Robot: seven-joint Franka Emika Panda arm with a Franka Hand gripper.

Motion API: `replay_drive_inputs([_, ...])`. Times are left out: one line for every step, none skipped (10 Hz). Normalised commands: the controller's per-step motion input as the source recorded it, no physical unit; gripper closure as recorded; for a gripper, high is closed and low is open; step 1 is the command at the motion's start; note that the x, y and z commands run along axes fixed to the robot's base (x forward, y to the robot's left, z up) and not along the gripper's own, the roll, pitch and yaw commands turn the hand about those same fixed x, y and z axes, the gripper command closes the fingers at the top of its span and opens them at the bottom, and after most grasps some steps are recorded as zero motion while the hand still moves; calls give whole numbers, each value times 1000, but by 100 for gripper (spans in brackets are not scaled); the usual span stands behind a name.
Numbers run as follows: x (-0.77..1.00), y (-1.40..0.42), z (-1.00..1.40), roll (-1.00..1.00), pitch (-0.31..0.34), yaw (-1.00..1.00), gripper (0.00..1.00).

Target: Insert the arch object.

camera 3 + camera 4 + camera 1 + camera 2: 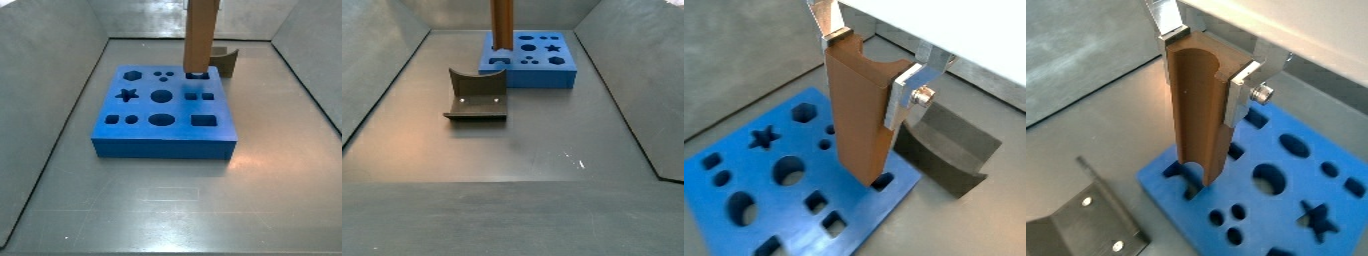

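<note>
I have the gripper (871, 62) above the far corner of the blue board (147, 130), with its fingers (906, 95) clamped on the upper part of the arch object (861, 115). The piece hangs upright, and in both wrist views its lower end is still above the board, not yet in the arch-shaped hole (1189, 178) at the board's edge.

My main worry is jamming. If the piece is slightly rotated or tilted against the hole, pressing down would wedge a corner on the rim, and the board, which looks loose on the surface (529, 170), could slide or tip instead of taking the block. The hole lies close to the board's edge, so an off-centre push could lever that side down.

Second risk: the grip is high on a long piece, so any side load at the bottom may make it pivot between the pads.

The fixture (476, 95) stands just beside the board in a side view; I judge it clear of a straight descent.
</note>
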Motion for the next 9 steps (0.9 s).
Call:
replay_drive_inputs([237,460,-271,14,71,0,100])
replay_drive_inputs([260,351,-191,0,94,0,100])
replay_drive_inputs([231,114,-29,9,104,0,100])
replay_drive_inputs([134,0,0,0,77,0,100])
replay_drive_inputs([49,-71,-51,0,0,-3,100])
replay_drive_inputs([57,-134,-66,-3,0,-17,100])
replay_drive_inputs([40,-200,-57,0,0,-26,100])
replay_drive_inputs([74,-186,-49,0,0,-40,100])
replay_drive_inputs([97,-37,-94,0,0,-57,100])
